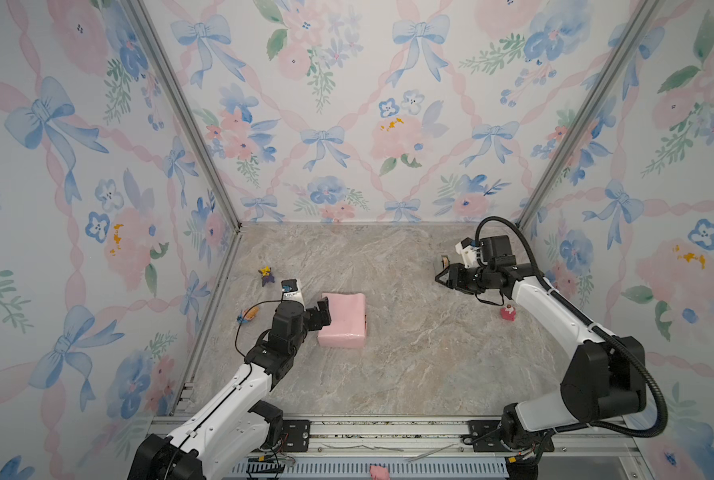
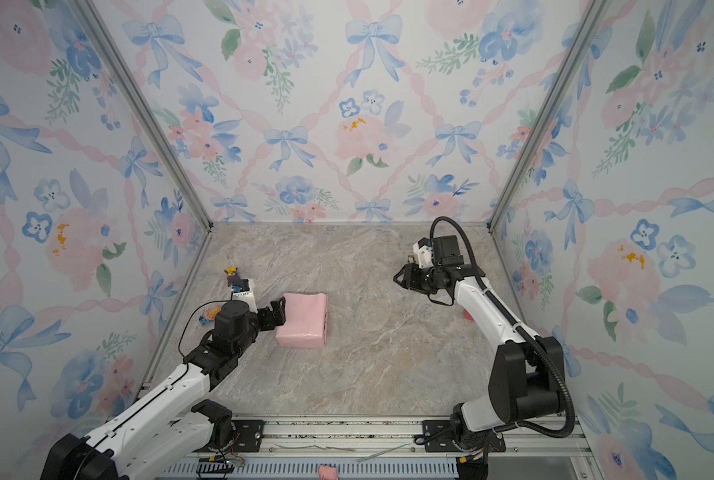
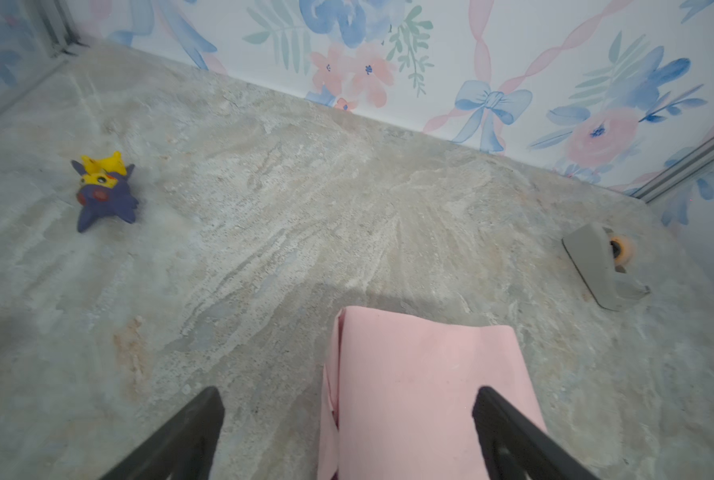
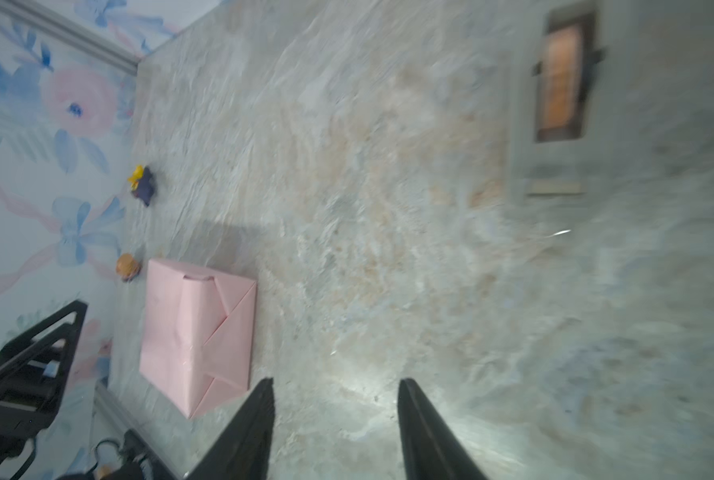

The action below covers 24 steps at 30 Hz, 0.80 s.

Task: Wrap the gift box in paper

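Observation:
The paper (image 1: 343, 320), pale pink side out, is folded round a squarish parcel on the marble table in both top views. The gift box is hidden inside it. My left gripper (image 1: 320, 318) is open at the parcel's left side. In the left wrist view its jaws (image 3: 347, 392) stand wide, one finger over the table and one over the paper (image 3: 426, 386), gripping nothing. My right gripper (image 1: 440, 278) hangs open at the back right, well away from the parcel. The right wrist view shows only bare table between its jaws (image 4: 336, 380), with the folded end flaps of the paper (image 4: 193, 332) off to one side.
A grey tape dispenser (image 3: 600, 266) stands at the back right, just behind my right gripper. A purple and yellow toy (image 1: 266, 275) and an orange toy (image 1: 248, 314) lie by the left wall. A small red thing (image 1: 508, 312) sits under the right arm. A pink scrap (image 1: 378, 471) lies on the front rail.

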Motion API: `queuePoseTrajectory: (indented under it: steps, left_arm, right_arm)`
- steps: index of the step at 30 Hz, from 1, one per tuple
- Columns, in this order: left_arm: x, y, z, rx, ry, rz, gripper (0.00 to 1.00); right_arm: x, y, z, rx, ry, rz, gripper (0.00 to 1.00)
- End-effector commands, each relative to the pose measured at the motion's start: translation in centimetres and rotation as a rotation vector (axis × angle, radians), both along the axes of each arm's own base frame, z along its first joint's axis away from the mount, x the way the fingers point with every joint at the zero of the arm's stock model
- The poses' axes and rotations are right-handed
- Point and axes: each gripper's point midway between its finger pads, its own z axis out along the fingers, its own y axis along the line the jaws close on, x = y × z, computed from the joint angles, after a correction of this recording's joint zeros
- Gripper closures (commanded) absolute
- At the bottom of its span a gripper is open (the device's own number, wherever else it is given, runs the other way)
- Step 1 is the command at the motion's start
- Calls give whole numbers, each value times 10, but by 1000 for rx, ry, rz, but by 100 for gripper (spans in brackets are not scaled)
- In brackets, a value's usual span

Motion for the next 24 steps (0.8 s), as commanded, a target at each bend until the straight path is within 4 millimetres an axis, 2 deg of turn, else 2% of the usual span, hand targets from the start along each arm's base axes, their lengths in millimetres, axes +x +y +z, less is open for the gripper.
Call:
queuePoseTrajectory:
  steps: [1,3,6,10,12,17,18,20,21,22,23,24]
  left_arm:
    - [9,41,37,204,-185,176,2]
    - [6,56,37,310,-241,237,2]
    - [3,79,17,404,-238,314,2]
    - [3,84,-23,374,-204,255,2]
    - [8,78,-22,359,-250,199,2]
    - [33,64,-17,346,-327,72,2]
    - [38,62,-23,359,-319,48,2]
    - [44,69,-43,310,-294,25,2]
    - [46,75,-33,306,-364,58,2]
    - [48,81,-43,285,-293,73,2]
    - [54,91,-51,249,-213,104,2]
    - [60,101,-49,230,-224,155,2]
  right_arm:
    - [19,-66,10,-213,-211,-187,4]
    - [18,-97,4,-279,-265,-270,4]
    - [15,-134,-10,-332,-330,-378,4]
    - [15,-161,-38,-382,-362,-431,4]
    - [15,-168,-48,-403,-385,-441,4]
    - [19,-162,-65,-380,-467,-425,4]
    - [18,-158,-66,-369,-480,-413,4]
    - [17,-148,-61,-364,-519,-385,4]
    - [15,-141,-64,-377,-560,-377,4]
    - [16,-130,-65,-402,-611,-347,4]
    - [16,-118,-75,-447,-609,-305,4]
    - [21,-115,-80,-462,-603,-291,4]
